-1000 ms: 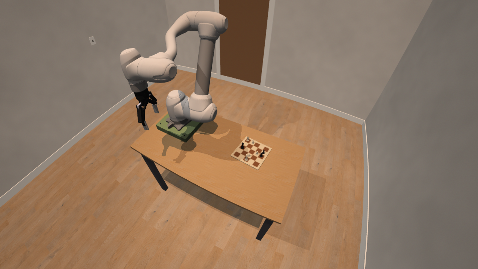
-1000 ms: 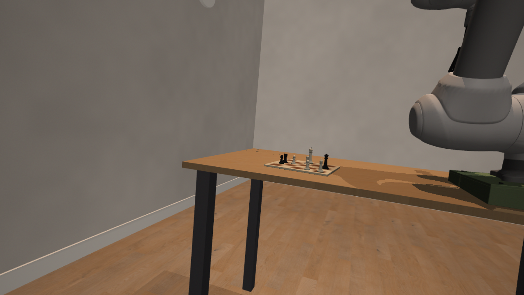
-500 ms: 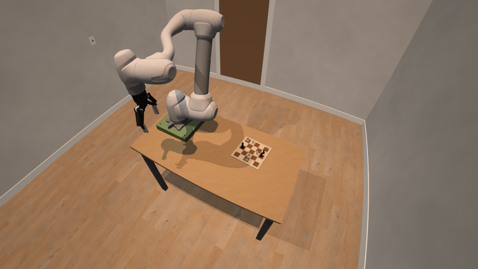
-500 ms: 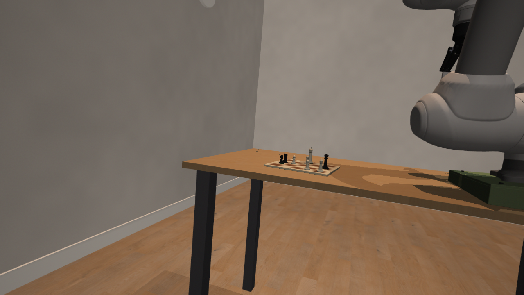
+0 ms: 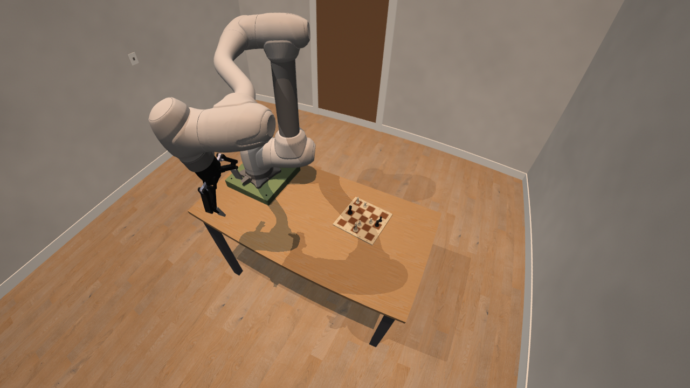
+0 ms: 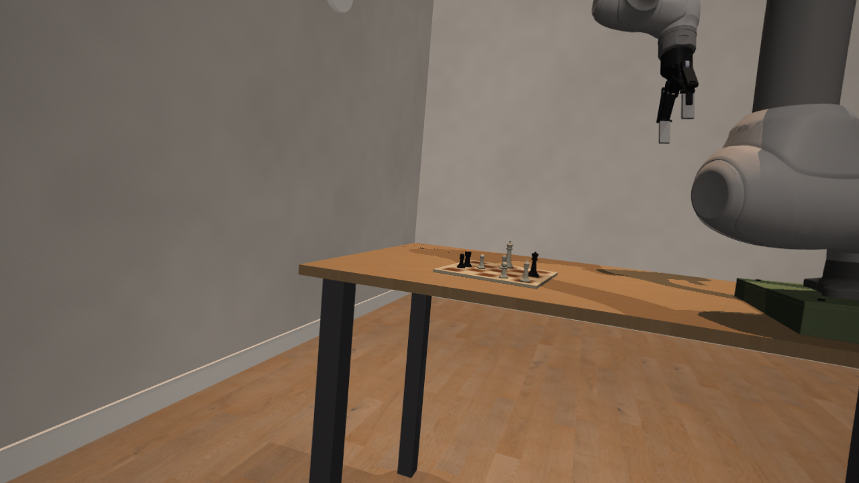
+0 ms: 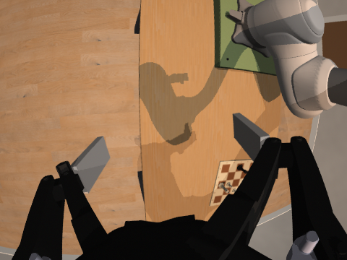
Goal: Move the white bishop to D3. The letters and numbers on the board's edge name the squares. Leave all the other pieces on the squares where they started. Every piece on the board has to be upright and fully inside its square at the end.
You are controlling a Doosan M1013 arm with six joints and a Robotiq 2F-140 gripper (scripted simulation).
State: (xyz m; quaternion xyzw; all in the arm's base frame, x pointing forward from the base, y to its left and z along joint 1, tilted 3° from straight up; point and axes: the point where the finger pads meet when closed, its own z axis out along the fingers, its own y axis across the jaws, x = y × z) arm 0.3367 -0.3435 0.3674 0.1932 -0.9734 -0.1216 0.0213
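Note:
A small chessboard lies on the far part of the wooden table. Several white and black pieces stand upright on it. They are too small for me to tell which white one is the bishop. My gripper is open and empty. It hangs high above the table's long front edge, between the arm's base and the board.
The arm's green base plate is bolted to the table's end. The arm's big elbow joint bulges out over it. Wooden floor and grey walls lie all around.

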